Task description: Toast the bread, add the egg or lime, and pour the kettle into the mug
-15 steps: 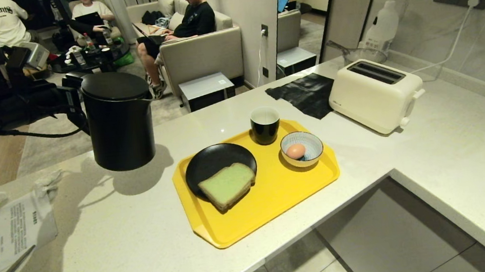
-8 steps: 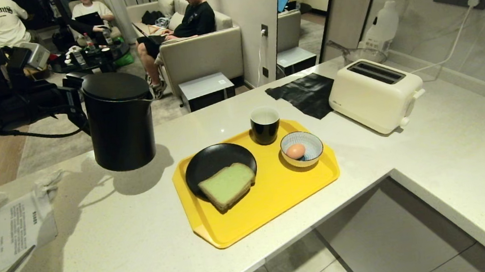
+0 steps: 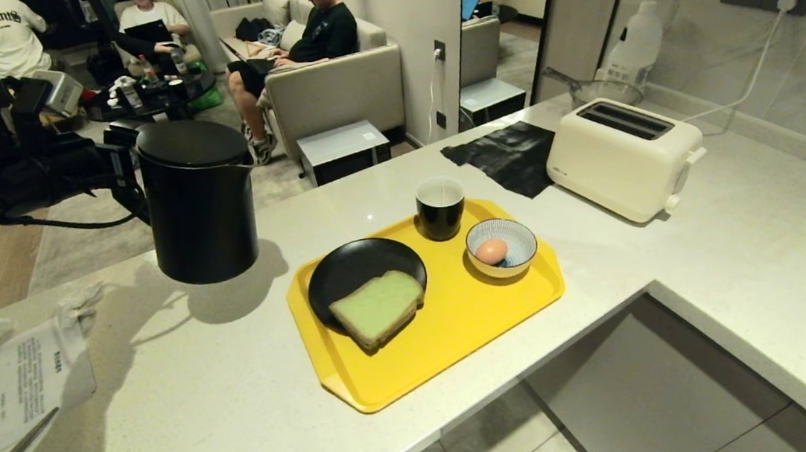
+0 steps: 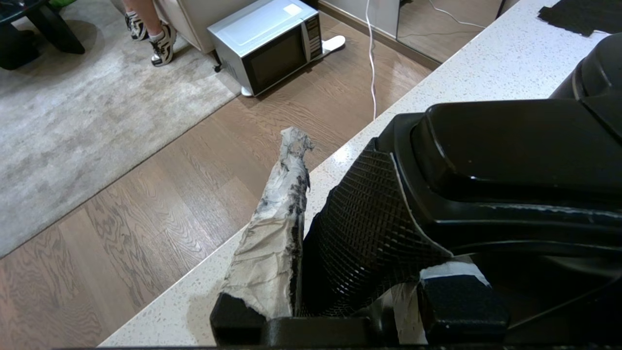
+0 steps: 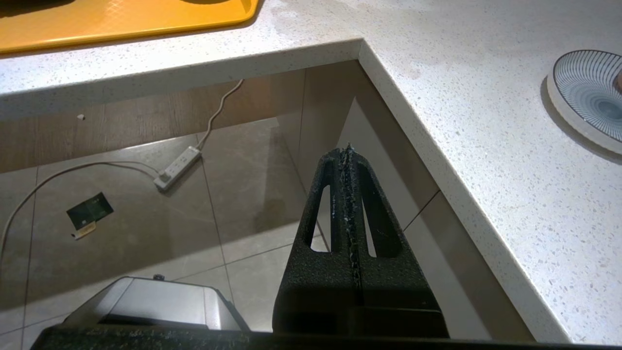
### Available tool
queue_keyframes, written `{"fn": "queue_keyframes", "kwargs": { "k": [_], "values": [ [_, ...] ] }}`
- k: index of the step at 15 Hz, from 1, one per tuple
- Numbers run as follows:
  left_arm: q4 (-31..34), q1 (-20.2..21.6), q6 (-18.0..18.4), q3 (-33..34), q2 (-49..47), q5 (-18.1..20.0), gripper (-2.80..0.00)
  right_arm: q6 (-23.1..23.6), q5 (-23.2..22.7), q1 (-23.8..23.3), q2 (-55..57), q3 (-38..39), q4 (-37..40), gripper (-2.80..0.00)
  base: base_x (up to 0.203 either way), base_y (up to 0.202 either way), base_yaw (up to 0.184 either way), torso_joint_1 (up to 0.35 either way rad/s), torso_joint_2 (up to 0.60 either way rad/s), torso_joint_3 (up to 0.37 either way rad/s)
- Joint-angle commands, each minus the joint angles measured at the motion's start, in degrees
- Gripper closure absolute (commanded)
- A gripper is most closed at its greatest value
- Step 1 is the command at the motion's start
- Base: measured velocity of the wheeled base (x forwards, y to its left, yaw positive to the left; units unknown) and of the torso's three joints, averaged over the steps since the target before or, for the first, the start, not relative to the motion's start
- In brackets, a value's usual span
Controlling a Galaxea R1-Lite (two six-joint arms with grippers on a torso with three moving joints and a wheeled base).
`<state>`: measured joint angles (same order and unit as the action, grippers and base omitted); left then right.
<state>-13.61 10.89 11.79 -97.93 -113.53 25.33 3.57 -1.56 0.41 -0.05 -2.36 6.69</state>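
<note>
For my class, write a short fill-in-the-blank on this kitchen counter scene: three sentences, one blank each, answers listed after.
1. The bread lies on a black ____ on the yellow tray.
2. The egg sits in a striped ____ beside the mug.
3. The left gripper is closed on the handle of the ____.

Missing words: plate; bowl; kettle

Head view: high, facing forward and down across the L-shaped surface [image 3: 204, 397], yellow tray [image 3: 458, 325] central. Left wrist view: very close behind the kettle [image 4: 510, 160], facing along the surface edge toward the wooden floor. Right wrist view: above the surface, facing down over its edge to the floor, sharing tray corner [image 5: 121, 22] and striped plate [image 5: 588, 92] with the head view.
</note>
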Motion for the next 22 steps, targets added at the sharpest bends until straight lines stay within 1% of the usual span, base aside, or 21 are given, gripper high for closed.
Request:
{"fn": "queue_keyframes", "kwargs": {
  "k": [1,3,9,10,22],
  "values": [
    [-0.1,0.0,0.1,0.0,-0.1,0.2,0.00,0.0,0.0,0.0,0.0,0.0,0.0,0.00,0.000,0.000,0.000,0.000,0.00,0.000],
    [-0.1,-0.1,0.1,0.0,-0.1,0.2,0.00,0.0,0.0,0.0,0.0,0.0,0.0,0.00,0.063,0.000,-0.001,-0.007,0.00,0.002],
    [-0.2,-0.5,0.1,0.1,-0.1,-0.1,0.00,0.0,0.0,0.0,0.0,0.0,0.1,0.00,0.190,0.000,0.000,0.005,0.00,0.001],
    [-0.2,-0.7,0.1,0.1,-0.1,-0.1,0.00,0.0,0.0,0.0,0.0,0.0,0.0,0.00,0.085,0.000,0.007,-0.016,0.00,0.002],
    [-0.3,-1.7,0.1,0.1,-0.1,-0.1,0.00,0.0,0.0,0.0,0.0,0.0,0.1,0.00,0.000,0.000,0.000,0.000,0.00,0.000]
  ]
}}
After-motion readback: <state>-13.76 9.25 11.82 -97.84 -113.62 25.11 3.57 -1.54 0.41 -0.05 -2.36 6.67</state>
